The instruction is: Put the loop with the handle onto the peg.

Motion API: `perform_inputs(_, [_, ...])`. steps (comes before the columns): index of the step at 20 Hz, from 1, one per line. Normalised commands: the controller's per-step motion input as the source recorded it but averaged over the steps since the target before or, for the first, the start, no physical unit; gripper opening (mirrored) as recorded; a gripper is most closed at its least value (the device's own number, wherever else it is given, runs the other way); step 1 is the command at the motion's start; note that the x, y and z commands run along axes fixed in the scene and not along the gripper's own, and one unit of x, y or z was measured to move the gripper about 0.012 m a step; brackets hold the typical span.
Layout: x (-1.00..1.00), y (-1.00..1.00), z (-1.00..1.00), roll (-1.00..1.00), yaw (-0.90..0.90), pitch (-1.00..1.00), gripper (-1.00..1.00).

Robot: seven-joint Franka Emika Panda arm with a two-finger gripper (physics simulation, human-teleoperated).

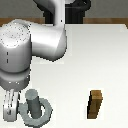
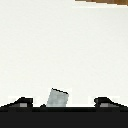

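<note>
- Found the loop with the handle [image 1: 36,115] lying flat on the white surface [image 1: 95,55], near the lower corner at the exterior view's left.
- Noted the peg [image 1: 33,101] standing upright through the loop's round hole, the grey ring encircling its base on all visible sides.
- Saw the hand [image 1: 10,109] hanging just beside the loop, toward the exterior view's left, one pale finger [image 1: 11,106] pointing down at the surface.
- Could not tell from the exterior view whether that finger touched the ring's edge; only one finger clearly made out there.
- In the wrist view, spotted two dark fingertips [image 2: 22,102] set well apart along the frame's edge, so the hand stood wide open with nothing gripped.
- Between those tips, glimpsed a small grey tab [image 2: 57,97], probably the loop's stubby handle, touching neither finger.
- Logged a brown wooden block [image 1: 95,104] standing upright on the surface, well apart from the peg, toward the exterior view's right.
- Observed the arm's bulky white housing [image 1: 25,47] looming above the hand.
</note>
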Motion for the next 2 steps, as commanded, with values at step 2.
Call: perform_inputs(2, [0.0, 0.0, 0.0, 0.0, 0.0, 0.0, 1.0])
